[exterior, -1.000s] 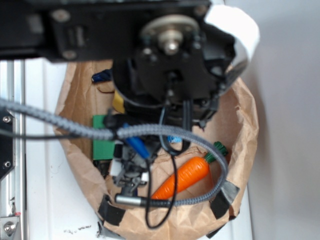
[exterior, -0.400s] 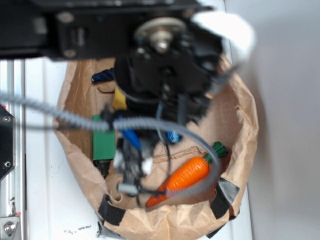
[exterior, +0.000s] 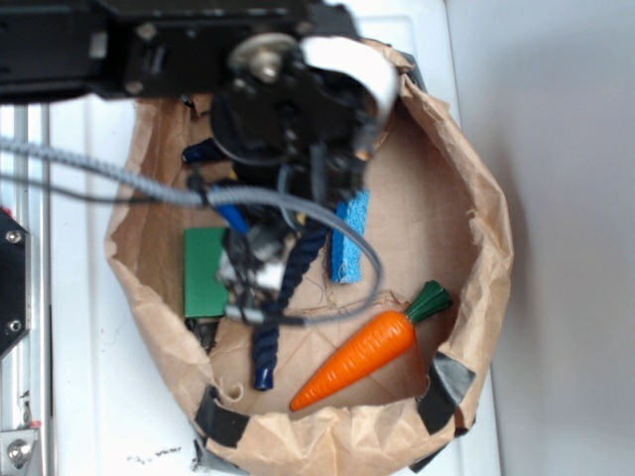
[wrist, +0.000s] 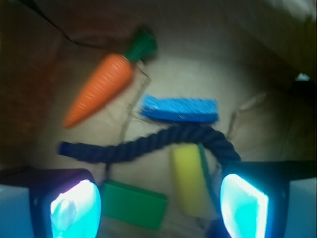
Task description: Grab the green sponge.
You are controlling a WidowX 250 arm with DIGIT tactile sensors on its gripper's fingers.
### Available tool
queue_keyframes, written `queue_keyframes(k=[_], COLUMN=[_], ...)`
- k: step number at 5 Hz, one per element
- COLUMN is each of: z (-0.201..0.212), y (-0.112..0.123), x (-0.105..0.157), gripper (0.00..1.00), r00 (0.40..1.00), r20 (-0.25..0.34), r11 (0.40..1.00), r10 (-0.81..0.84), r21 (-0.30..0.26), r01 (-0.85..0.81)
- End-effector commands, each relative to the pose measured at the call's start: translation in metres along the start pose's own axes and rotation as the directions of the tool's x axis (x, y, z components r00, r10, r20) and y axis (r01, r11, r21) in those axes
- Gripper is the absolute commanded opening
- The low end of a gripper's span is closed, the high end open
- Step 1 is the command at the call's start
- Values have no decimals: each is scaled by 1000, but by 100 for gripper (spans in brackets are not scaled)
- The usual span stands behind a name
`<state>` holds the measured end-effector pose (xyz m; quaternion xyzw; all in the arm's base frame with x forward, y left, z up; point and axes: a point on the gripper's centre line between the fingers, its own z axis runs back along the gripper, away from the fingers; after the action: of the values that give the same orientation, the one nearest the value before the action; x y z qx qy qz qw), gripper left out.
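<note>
The green sponge [exterior: 205,271] is a flat green rectangle lying at the left inside the paper-lined basin. In the wrist view the green sponge [wrist: 133,204] shows low between my fingers, nearer the left one. My gripper [wrist: 159,208] is open and holds nothing, hovering above the floor. From the exterior view my gripper [exterior: 250,270] hangs just right of the sponge, under the black arm. A yellow sponge with a green edge [wrist: 190,181] lies close to the right finger.
A dark blue rope [wrist: 148,141] curves across the floor; the rope [exterior: 283,293] also runs below the arm. A blue sponge [exterior: 349,236] and an orange toy carrot [exterior: 362,352] lie to the right. Brown paper walls [exterior: 481,248] ring everything.
The arm has swung toward the top left of the exterior view, uncovering the blue sponge and the rope. The carrot and green sponge have stayed put.
</note>
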<state>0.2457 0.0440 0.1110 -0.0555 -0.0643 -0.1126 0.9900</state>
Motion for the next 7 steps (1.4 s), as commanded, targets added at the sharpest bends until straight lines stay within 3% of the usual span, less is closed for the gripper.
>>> queue_keyframes(k=[1,5,6,7], z=[-33,-72,-81,-82], y=[5,3,0,-2], x=[-15,7,11,12], gripper=[100,100,0,0], r00=[999,1000,999,999], r20=[22,4,20,27], r11=[995,989,984,984], r10=[-43,18,48,40], r21=[95,150,173,173], r01=[40,-19,-50,-44])
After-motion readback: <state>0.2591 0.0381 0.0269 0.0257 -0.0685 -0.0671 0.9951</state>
